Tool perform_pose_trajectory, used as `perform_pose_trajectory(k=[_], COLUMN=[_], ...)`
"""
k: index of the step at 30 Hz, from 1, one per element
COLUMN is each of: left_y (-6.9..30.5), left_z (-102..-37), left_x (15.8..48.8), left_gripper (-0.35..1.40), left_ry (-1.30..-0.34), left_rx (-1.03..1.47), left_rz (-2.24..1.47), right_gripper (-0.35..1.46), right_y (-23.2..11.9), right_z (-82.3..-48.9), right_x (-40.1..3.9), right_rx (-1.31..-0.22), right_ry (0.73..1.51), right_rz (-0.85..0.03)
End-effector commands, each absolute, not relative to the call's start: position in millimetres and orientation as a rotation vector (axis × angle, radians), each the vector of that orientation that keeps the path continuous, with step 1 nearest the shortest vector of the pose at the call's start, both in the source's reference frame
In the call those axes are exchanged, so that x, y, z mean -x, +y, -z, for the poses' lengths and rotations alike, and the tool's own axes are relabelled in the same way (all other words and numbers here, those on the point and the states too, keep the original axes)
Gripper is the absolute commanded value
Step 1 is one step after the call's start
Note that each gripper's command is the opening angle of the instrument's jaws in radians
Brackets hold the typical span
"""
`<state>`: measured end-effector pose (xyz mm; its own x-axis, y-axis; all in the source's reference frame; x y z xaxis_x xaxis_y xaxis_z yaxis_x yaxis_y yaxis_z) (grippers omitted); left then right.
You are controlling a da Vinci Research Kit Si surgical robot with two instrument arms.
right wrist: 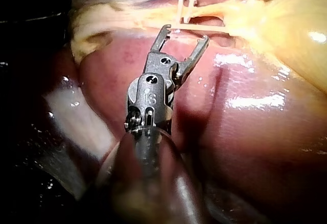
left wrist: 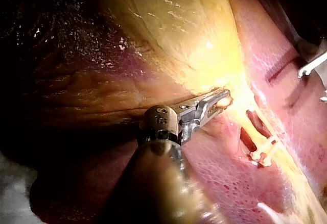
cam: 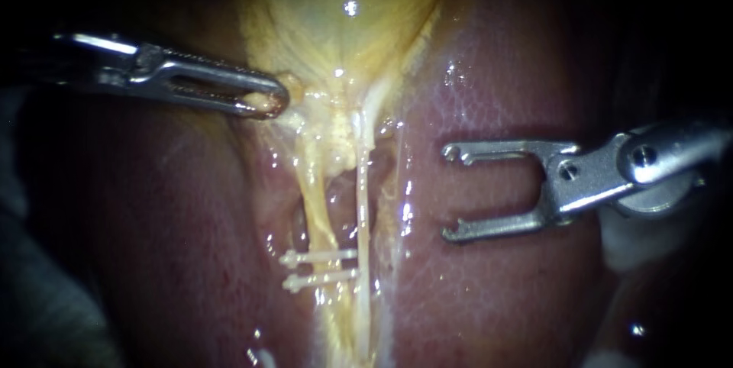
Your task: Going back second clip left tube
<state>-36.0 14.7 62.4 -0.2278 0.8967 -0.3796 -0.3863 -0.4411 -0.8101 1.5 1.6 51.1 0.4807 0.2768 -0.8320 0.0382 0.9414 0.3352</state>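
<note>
Two white clips (cam: 319,269) sit close together across the left tube (cam: 314,208), low in the endoscope view; a thinner pale right tube (cam: 363,208) runs beside it. The yellow gallbladder (cam: 343,9) hangs above. My left instrument (cam: 269,101) is shut on the gallbladder's lower edge and holds it up. My right instrument (cam: 452,194) hovers over the liver (cam: 489,292) to the right of the tubes, jaws wide open and empty. Both clips (right wrist: 185,2) lie ahead of its open jaws (right wrist: 185,38) in the right wrist view. In the left wrist view the shut jaws (left wrist: 220,100) pinch yellow tissue.
Pink liver surface (cam: 175,223) flanks the tubes on both sides. White gauze (right wrist: 76,117) lies beside the right instrument's shaft. Dark surroundings border the field at the left and right.
</note>
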Motion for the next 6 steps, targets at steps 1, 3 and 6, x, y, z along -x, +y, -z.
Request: perform_pose_trajectory(k=[1, 3, 6], left_y=[14.9, 15.0, 15.0], left_z=[-62.4, -62.4, -62.3], left_x=[35.9, 35.9, 35.8], left_gripper=[-0.35, -0.35, -0.35], left_ry=[-0.724, -0.725, -0.726], left_rx=[1.087, 1.087, 1.087], left_rz=[-1.806, -1.806, -1.806], right_gripper=[0.5, 0.5, 0.5], right_y=[1.6, 1.6, 1.6], right_z=[-51.1, -51.1, -51.0], right_x=[-1.5, -1.5, -1.6], right_rx=[-0.329, -0.329, -0.329], right_ry=[1.065, 1.065, 1.065], right_rz=[-0.149, -0.149, -0.149])
